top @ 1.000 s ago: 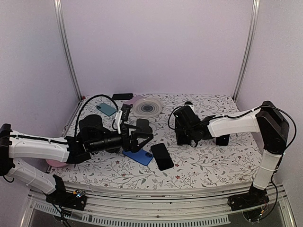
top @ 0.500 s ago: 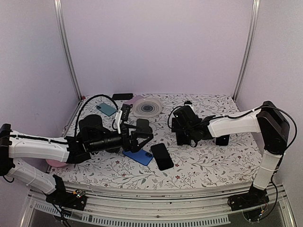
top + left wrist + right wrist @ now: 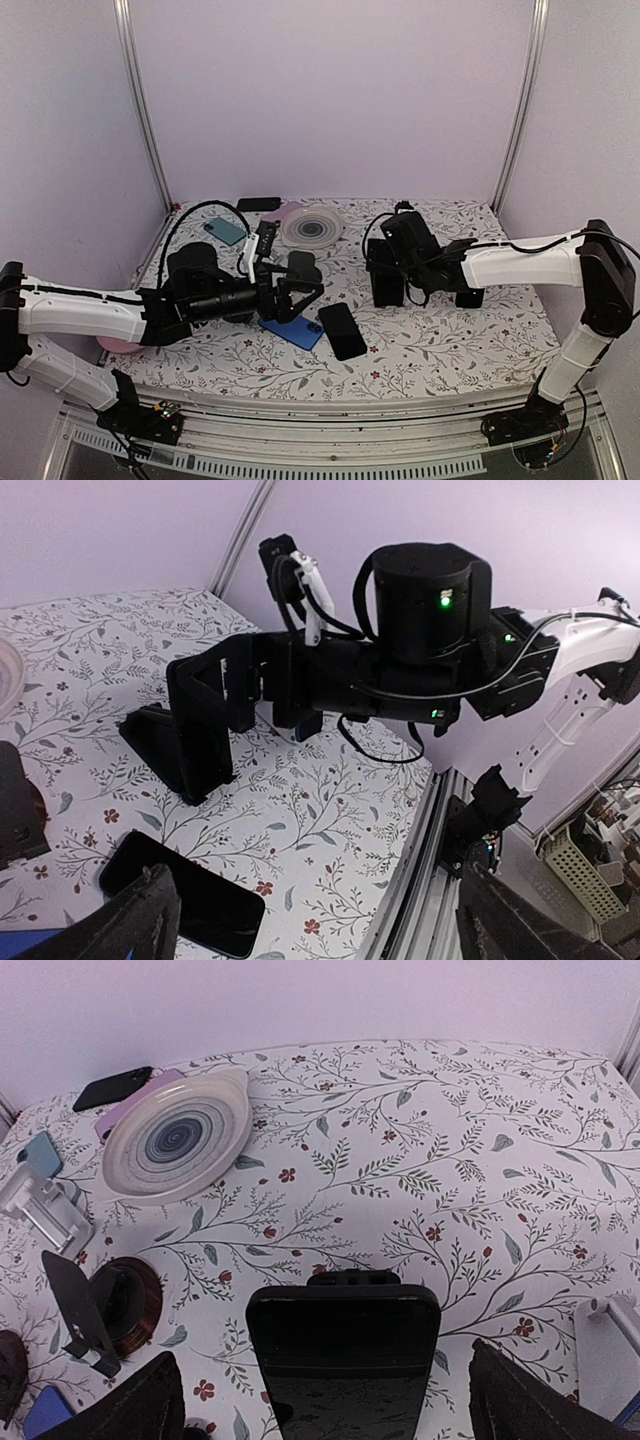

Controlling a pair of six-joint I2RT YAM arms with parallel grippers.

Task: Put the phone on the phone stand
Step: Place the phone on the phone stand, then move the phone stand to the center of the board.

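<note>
A black phone (image 3: 343, 1360) leans upright on a black phone stand (image 3: 352, 1278) near the table's middle; it also shows in the top view (image 3: 388, 290) and the left wrist view (image 3: 203, 735). My right gripper (image 3: 386, 266) is open, its fingers (image 3: 135, 1405) wide on either side of the phone and not touching it. My left gripper (image 3: 306, 294) is open and empty, well above a blue phone (image 3: 290, 331). Another black phone (image 3: 342, 331) lies flat beside it and shows in the left wrist view (image 3: 185, 898).
A striped plate (image 3: 312, 225) sits at the back on a pink phone. A teal phone and a black phone (image 3: 258, 204) are back left. A small black stand (image 3: 75, 1315), a brown disc (image 3: 128, 1305) and another stand (image 3: 468, 296) are nearby.
The right wrist has pulled back and up from the stand; the phone stays leaning on it. The left arm has not moved.
</note>
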